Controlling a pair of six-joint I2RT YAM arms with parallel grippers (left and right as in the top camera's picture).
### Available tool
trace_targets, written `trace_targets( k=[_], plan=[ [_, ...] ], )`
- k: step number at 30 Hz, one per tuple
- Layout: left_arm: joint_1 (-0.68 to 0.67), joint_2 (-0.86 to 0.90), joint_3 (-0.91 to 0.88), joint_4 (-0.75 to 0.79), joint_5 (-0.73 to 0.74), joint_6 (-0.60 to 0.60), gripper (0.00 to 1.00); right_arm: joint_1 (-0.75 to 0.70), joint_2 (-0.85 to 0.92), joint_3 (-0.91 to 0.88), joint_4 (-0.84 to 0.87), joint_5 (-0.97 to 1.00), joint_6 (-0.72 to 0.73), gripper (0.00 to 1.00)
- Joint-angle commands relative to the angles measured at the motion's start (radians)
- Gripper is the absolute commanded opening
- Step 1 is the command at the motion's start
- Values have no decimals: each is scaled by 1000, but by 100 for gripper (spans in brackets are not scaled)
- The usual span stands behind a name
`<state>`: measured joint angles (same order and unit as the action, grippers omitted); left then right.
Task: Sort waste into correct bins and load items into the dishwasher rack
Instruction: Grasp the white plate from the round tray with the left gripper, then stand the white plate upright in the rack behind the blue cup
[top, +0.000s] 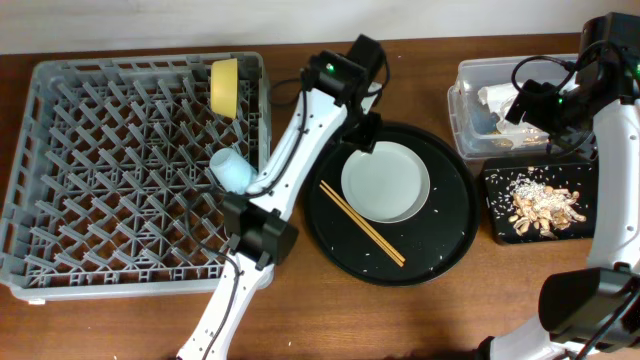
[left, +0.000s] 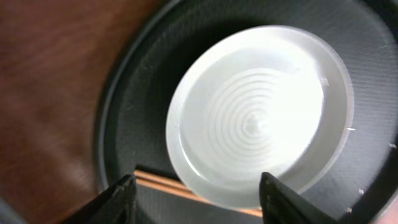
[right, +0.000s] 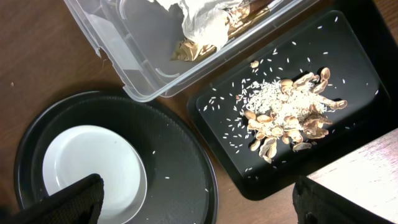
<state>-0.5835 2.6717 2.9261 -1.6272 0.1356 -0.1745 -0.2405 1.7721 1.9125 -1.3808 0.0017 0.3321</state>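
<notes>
The left pincer hovers with its fingers partly spread and nothing between them. The pale grey plate lies straight below and a little ahead of it, flat on the round black tray. The chopsticks run crosswise under the fingertips, just beside the plate's near rim; whether they touch it I cannot tell. The dishwasher rack sits off to this pincer's side, well apart, with the yellow bowl and light blue cup in it.

The right pincer is wide open and empty. Ahead of it are the clear tub holding the tissue and the black rectangular tray carrying the rice and brown scraps.

The plate looks like the next thing to load. I judge it rigid, smooth and probably slippery, shallow, and light enough for one arm. Lying flat, it offers only its rim: one finger should go over the near lip and the other under it, pinching the edge. It may swing once lifted, so a firm bite is needed. The chopsticks sit close enough to be caught in the same pinch.
</notes>
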Motion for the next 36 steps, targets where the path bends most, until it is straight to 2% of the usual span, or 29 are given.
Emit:
trace_targets(
  k=[1, 3, 5, 8, 10, 11, 12, 15, 17, 18, 22, 25, 26, 30, 34, 36],
  plan=[
    [-9, 97, -1, 33, -23, -58, 52, 5, 3, -2, -3, -2, -3, 98],
    [-3, 143, -1, 74, -35, -72, 50, 5, 3, -2, -10, -2, -3, 98],
    [-3, 168, -6, 87, -35, -72, 41, 5, 3, -2, -16, -2, -3, 98],
    [-3, 245, -10, 93, -35, -72, 40, 5, 3, -2, -19, -2, -3, 98],
    [-3, 258, -10, 91, -35, -72, 20, 5, 3, -2, -19, -2, -3, 98],
    [-3, 259, -10, 94, -35, -72, 16, 5, 3, -2, -19, -2, -3, 98],
    [-3, 258, -10, 93, -35, -72, 1, 5, 3, -2, -19, -2, -3, 98],
    [-1, 203, 73, 39, -39, -37, 1, 5, 3, -2, -18, -2, -3, 98],
    [17, 68, 216, -5, -111, -18, 1, 5, 3, -2, -20, -2, -3, 98],
    [32, 1, 214, -6, -150, -18, 1, 5, 3, -2, -20, -2, -3, 98],
    [214, -277, 214, -33, -225, -10, 1, 5, 3, -2, -20, -2, -3, 98],
    [370, -372, 213, -61, -489, -10, 1, 5, 3, -2, -19, -2, -3, 98],
    [420, -372, 209, -61, -628, -10, 1, 5, 3, -2, -20, -2, -3, 98],
    [481, -372, 147, -50, -991, -11, 1, 5, 3, -2, -19, -2, -3, 98],
    [481, -370, 13, -15, -1189, -11, 1, 5, 3, -2, -18, -1, -3, 99],
    [480, -370, -117, 38, -1187, -11, 1, 5, 3, -2, -18, -1, -3, 99]
  ],
)
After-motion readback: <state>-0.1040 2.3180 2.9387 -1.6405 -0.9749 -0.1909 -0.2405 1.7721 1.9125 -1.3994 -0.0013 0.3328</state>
